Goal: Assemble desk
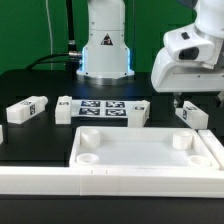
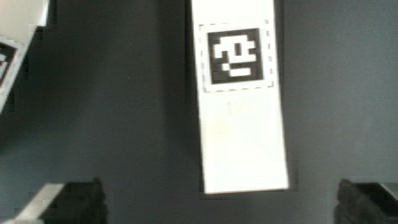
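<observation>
Over the tagged leg (image 2: 240,140) — jaws wide apart (empty), one on each side

Black table (image 1: 40,145) bearing white tabletop (image 1: 140,156), tagged legs (image 1: 27,108), marker board (image 1: 102,109)

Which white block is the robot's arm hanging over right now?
Start at the big white tabletop in front. Just behind its corner on the exterior view's right lies one leg, under the open tool. It lies alone there; the other legs sit on both sides of the marker board, further to the exterior view's left.
</observation>
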`<state>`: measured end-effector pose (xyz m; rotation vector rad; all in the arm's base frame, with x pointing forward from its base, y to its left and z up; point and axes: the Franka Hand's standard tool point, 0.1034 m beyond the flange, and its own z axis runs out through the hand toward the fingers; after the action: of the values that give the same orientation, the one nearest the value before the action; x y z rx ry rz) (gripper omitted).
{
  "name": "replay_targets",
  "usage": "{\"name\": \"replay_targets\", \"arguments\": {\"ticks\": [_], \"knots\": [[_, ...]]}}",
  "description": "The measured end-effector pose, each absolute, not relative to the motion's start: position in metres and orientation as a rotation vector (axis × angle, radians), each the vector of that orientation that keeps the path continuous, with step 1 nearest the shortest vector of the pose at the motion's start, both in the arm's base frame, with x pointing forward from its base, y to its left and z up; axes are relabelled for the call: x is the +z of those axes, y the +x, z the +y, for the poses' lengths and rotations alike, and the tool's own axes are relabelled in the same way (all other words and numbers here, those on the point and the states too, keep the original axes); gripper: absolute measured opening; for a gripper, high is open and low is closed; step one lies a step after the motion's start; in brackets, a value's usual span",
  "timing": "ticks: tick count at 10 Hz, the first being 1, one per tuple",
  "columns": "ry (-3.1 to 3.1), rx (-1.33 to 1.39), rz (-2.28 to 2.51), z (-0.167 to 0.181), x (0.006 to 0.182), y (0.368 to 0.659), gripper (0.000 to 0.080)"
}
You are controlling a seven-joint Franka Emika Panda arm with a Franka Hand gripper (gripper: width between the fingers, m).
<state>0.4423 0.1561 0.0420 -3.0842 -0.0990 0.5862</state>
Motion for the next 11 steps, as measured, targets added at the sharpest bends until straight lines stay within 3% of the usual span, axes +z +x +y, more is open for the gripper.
{"name": "replay_targets", "arguments": {"ticks": [4,11], "knots": [[-3.008,0.998,-0.126,0.153,0.041,0.435,0.0649],[-2.8,1.493,-0.139,0.164,0.015,0.435,0.0649]]}}
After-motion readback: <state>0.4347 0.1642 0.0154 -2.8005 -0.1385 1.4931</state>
